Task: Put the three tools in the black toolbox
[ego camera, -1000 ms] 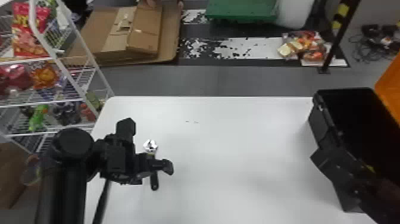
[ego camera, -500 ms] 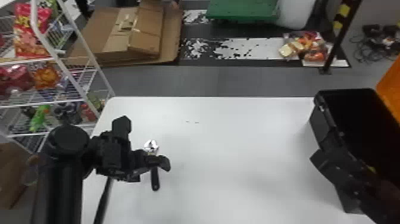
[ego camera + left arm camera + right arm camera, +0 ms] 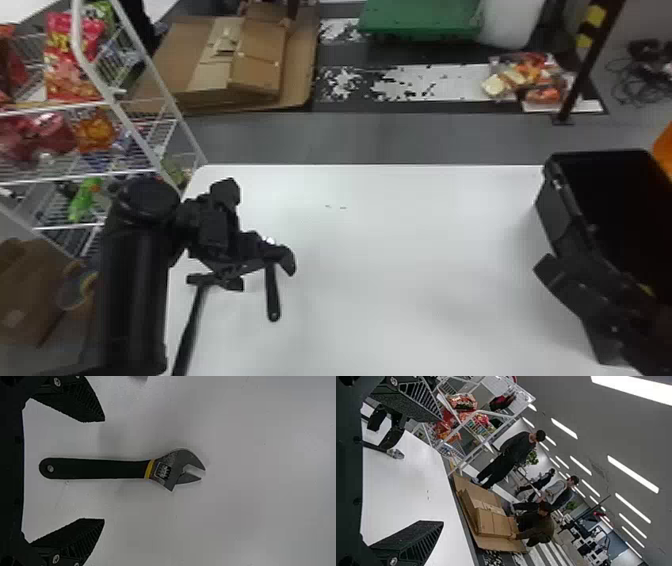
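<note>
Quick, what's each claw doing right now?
Left claw: open, over the wrench, not holding it.
Right claw: open, nothing between its fingers.

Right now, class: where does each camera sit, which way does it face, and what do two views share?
Head view: on the head, facing forward and down at the table and toolbox; the left arm shows.
Left wrist view: on that wrist, facing down at the wrench, left gripper open.
Right wrist view: on that wrist, facing across the table towards cardboard, right gripper open.
Shared by head and left wrist: wrench, table.
</note>
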Controlling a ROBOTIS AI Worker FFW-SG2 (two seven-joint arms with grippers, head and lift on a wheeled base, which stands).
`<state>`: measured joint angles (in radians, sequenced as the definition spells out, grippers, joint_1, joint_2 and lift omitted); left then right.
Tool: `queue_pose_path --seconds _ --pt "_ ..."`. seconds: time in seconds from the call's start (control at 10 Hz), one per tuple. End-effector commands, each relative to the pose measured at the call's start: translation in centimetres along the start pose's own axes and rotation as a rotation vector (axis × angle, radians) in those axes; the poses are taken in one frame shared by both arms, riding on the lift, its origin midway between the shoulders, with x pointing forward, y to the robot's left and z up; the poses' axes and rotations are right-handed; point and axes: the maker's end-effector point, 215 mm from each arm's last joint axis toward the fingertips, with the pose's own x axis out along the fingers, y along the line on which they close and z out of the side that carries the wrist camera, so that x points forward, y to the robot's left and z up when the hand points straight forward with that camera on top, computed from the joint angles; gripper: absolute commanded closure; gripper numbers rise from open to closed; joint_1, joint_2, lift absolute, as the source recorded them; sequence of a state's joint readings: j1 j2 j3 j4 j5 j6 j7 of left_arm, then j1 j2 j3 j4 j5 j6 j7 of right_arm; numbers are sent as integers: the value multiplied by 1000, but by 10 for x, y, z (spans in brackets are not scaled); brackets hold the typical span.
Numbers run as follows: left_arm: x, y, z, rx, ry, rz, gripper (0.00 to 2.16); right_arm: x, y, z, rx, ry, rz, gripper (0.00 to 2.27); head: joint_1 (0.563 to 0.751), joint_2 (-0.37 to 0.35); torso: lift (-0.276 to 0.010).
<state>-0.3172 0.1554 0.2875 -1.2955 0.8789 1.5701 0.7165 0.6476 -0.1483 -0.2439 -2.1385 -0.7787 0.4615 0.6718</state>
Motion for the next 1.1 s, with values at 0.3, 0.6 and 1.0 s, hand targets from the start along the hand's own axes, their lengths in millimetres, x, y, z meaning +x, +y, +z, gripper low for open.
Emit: queue_pose_path --seconds 0.3,0.6,1.0 --pt "4 4 -3 35 23 86 107 2 0 2 2 -6 4 80 695 168 -55" --pt "13 3 -16 38 58 80 137 1 0 2 4 -4 7 80 695 165 -55" --pt "19 3 -26 38 76 76 191 -4 3 2 12 -7 16 80 695 160 -55"
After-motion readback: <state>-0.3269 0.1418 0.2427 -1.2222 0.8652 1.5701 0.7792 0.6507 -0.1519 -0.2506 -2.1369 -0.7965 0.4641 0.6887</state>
